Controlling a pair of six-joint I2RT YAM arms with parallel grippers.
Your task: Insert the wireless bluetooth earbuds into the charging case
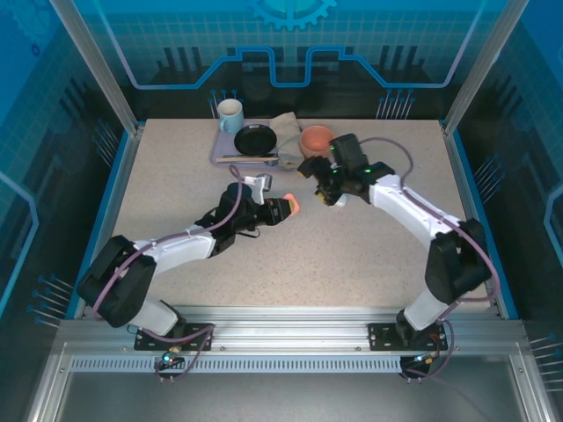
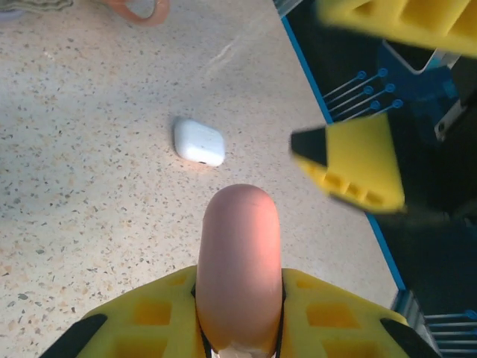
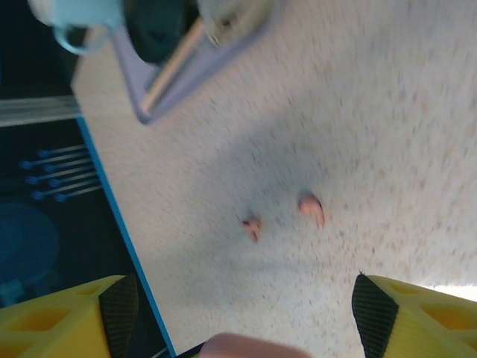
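Your left fingers (image 1: 281, 209) are clamped tight on the salmon-pink charging case (image 2: 238, 253), a little in front of the lilac tray (image 3: 138, 110). Your right fingers (image 3: 244, 306) stand wide apart with nothing gripped, off the tray's near-right side. Two salmon-pink earbuds (image 3: 311, 209) lie loose on the bench (image 1: 352, 255), a short way out from the tray's corner, side by side but not touching.

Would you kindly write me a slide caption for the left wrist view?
Left gripper shut on a salmon-pink case over the speckled table, a white case lying beyond.
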